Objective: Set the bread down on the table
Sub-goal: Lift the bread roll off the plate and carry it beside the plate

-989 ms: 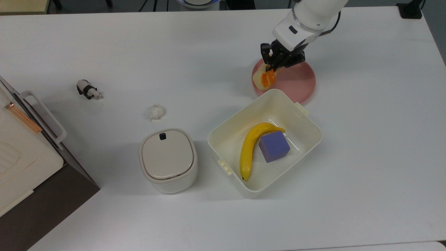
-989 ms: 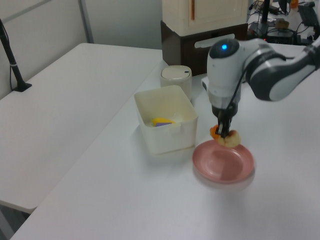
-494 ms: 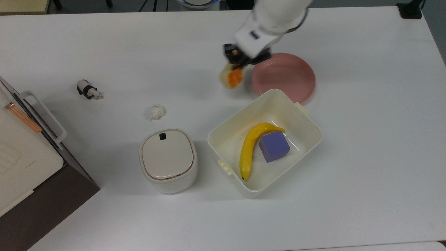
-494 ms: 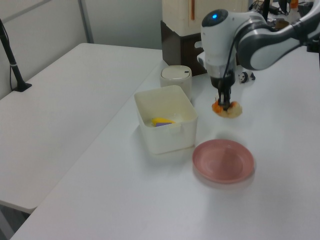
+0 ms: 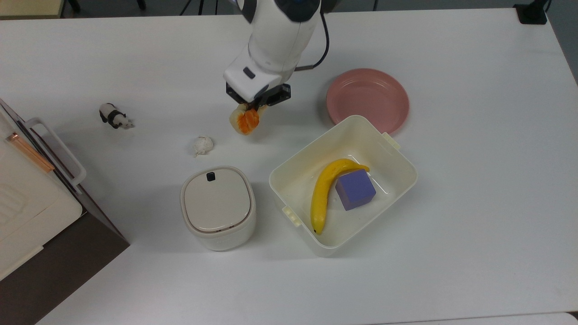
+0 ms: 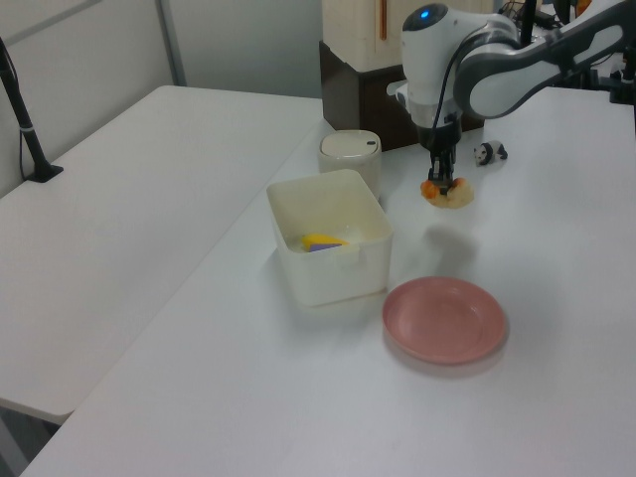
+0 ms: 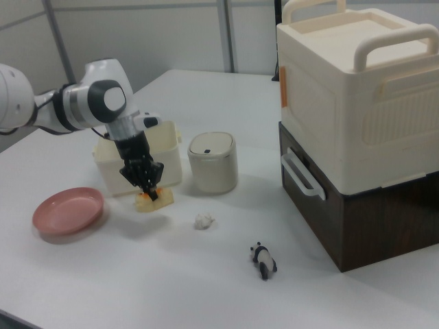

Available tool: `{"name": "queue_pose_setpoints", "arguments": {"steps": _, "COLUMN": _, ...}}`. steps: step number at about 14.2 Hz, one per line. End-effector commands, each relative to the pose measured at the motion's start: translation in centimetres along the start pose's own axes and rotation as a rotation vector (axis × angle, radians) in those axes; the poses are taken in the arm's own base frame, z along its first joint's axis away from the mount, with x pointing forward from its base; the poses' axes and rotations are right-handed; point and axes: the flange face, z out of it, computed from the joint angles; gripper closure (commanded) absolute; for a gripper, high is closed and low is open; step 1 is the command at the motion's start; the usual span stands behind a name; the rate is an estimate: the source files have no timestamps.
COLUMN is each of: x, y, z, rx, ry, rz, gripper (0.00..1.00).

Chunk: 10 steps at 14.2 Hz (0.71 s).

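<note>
Hand point(image 5: 253, 107) grasping the bread point(image 5: 245, 121) above the table point(image 5: 474, 189).

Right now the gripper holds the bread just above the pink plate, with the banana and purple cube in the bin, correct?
Not quite. The gripper holds the bread over bare table, well to the top view's left of the pink plate. The banana and purple cube are in the bin.

Bread point(image 5: 245, 121) pinched in jaws — above table point(image 5: 474, 189), pink plate point(image 5: 368, 100) apart
</note>
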Motion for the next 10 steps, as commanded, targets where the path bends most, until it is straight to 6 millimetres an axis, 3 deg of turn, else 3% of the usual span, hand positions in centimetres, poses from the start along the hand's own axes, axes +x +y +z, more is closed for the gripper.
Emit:
{"name": "queue_pose_setpoints", "arguments": {"steps": 1, "x": -0.5, "y": -1.6, "z": 2.1, "rx": -0.037, "ry": -0.002, "rz": -0.05, "gripper": 1.0}}
{"name": "queue_pose_setpoints", "arguments": {"steps": 4, "x": -1.1, "y": -2.9, "z": 2.9, "rx": -0.05, "ry": -0.02, "rz": -0.079, "gripper": 1.0}}
{"name": "queue_pose_setpoints", "arguments": {"steps": 6, "x": -1.7, "y": -5.3, "z": 2.9, "rx": -0.067, "ry": -0.022, "rz": -0.12, "gripper": 1.0}}
{"name": "queue_pose_setpoints", "arguments": {"steps": 8, "x": -1.9, "y": -6.5, "z": 2.8, "rx": -0.073, "ry": -0.022, "rz": -0.114, "gripper": 1.0}}
{"name": "queue_pose_setpoints", "arguments": {"steps": 9, "x": -1.9, "y": -6.5, "z": 2.8, "rx": -0.073, "ry": -0.022, "rz": -0.111, "gripper": 0.86}}
{"name": "queue_pose_setpoints", "arguments": {"steps": 10, "x": -1.9, "y": -6.6, "z": 2.8, "rx": -0.073, "ry": -0.022, "rz": -0.111, "gripper": 0.78}}
